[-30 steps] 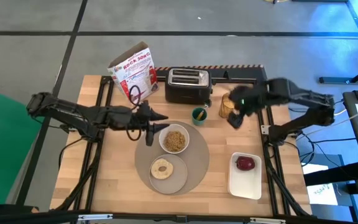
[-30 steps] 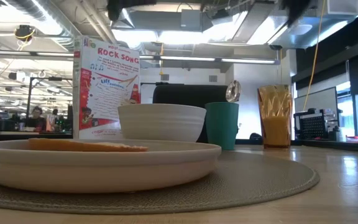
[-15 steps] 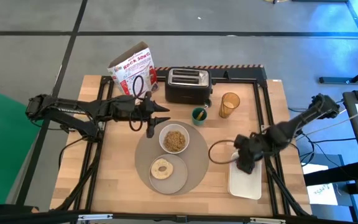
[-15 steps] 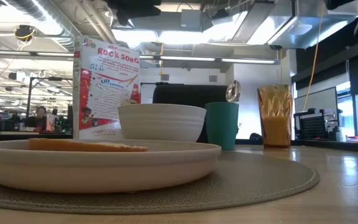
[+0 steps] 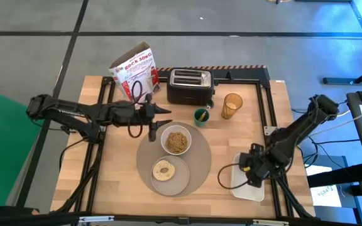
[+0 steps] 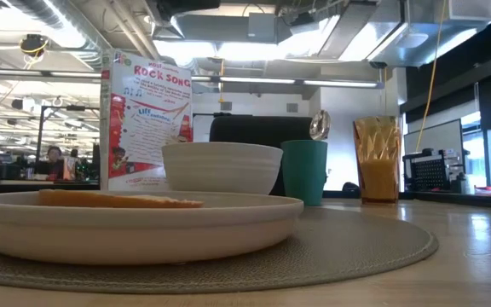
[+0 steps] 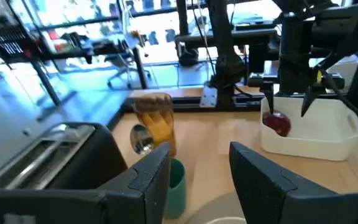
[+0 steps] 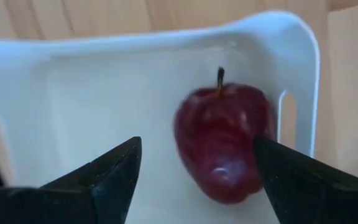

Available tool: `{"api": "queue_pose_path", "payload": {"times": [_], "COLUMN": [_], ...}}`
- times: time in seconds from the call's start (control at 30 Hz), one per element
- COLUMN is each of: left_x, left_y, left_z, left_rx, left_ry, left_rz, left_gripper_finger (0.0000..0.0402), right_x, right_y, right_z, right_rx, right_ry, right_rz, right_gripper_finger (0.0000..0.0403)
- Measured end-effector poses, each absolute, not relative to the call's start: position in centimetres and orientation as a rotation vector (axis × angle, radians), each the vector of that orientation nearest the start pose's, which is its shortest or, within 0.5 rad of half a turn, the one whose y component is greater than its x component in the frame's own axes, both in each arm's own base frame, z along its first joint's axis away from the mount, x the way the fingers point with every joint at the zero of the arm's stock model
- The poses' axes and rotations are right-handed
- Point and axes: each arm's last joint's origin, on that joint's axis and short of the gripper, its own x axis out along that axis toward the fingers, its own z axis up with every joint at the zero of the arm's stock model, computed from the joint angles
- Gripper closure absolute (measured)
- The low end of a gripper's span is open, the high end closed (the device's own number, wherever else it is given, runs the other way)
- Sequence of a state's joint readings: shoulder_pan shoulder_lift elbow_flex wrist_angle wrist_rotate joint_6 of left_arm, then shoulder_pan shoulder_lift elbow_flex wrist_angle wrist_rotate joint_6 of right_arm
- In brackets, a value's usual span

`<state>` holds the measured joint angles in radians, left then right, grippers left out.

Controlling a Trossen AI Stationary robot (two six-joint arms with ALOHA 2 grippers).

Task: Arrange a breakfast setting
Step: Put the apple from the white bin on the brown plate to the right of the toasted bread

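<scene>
A round grey-beige placemat carries a white bowl of cereal and a small white plate with a bagel. The amber cup stands at the far right. A green cup holds a small utensil. The red apple lies in the white tray. My right gripper is open above the tray, pointing down, its fingers on either side of the apple. My left gripper is open and empty, held above the table left of the bowl.
A black toaster stands at the far middle, with a cereal bag to its left. Bare wood lies left of the placemat and between the placemat and the tray.
My right gripper has left the amber cup at the far right and swung toward the table's near edge. It has come down over the white tray and now points at the apple. The cup stays where it was.
</scene>
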<state>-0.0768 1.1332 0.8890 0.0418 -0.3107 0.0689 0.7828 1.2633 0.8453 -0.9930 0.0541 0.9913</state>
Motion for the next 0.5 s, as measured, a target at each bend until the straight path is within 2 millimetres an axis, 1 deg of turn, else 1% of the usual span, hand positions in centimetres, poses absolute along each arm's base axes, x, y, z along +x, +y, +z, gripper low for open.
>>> {"api": "queue_pose_path", "payload": {"times": [0.1, 0.27, 0.4, 0.5], "left_x": [25.3, 25.2, 25.2, 25.2], "left_y": [-1.5, -1.4, -1.3, -1.3], "left_z": [32.3, 32.4, 32.5, 32.5], "left_rx": [0.129, 0.135, 0.099, 0.052], "left_ry": [0.207, 0.199, 0.180, 0.172], "left_rz": [0.258, 0.346, 0.378, 0.383], "left_gripper_finger": [0.0225, 0.0197, 0.0185, 0.0183], "right_x": [14.0, 13.5, 13.2, 13.2], "right_y": [14.1, 13.4, 13.1, 13.0], "right_z": [20.7, 19.7, 18.9, 18.6], "right_rx": [0.198, 0.161, 0.147, 0.121], "right_ry": [1.440, 1.482, 1.488, 1.458], "right_rz": [-0.109, -0.148, -0.162, -0.185], "right_gripper_finger": [0.0081, 0.0041, 0.0034, 0.0034]}}
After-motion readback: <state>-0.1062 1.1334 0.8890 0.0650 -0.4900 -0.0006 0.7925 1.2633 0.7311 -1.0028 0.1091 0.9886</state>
